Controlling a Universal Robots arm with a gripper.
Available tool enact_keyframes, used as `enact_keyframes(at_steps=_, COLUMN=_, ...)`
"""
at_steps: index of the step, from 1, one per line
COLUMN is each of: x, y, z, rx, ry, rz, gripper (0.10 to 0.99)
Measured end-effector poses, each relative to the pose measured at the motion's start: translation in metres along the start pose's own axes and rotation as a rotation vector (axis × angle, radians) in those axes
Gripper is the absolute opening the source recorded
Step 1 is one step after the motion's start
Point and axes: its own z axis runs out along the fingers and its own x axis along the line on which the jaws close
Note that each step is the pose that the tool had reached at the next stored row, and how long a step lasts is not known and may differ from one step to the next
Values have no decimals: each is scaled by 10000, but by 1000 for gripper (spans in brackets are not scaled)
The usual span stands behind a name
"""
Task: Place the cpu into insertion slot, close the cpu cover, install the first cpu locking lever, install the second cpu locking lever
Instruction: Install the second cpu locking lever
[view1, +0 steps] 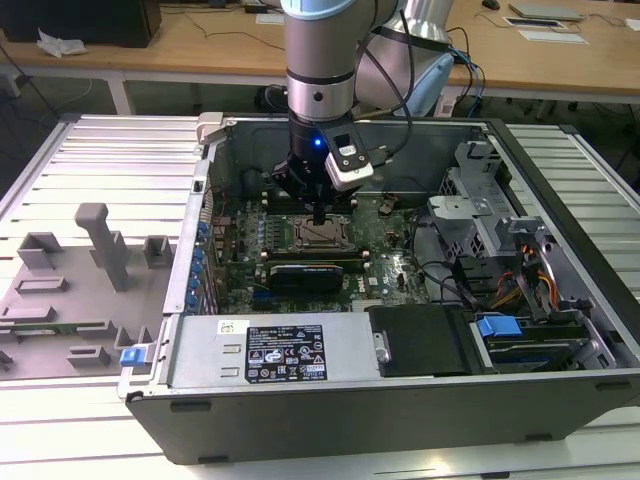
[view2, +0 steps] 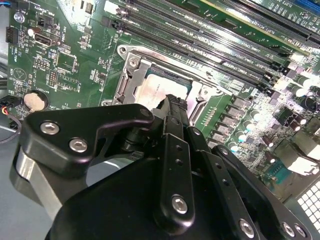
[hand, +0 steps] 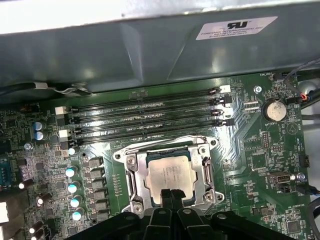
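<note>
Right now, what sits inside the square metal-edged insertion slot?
The silver-grey square cpu lies in the insertion slot, framed by the silver cpu cover. The gripper hides its near edge.

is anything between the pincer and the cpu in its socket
Nothing visible does. The pincer hangs directly over the cpu, which already sits in the insertion slot with the cpu cover framing it; only open air lies between them.

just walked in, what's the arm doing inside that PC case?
The arm's black gripper is down over the square metal-edged insertion slot on the green motherboard. The flat silver-grey square cpu already sits in the slot, and the thin silver cpu cover frame lies closed around it. The narrow fingertips are together at the chip's near edge, holding nothing.
</note>
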Motion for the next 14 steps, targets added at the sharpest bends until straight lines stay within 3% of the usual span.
enact_keyframes(at_steps=14, x=-10, y=-70, z=2, rx=0, ry=0, rz=0, gripper=106)
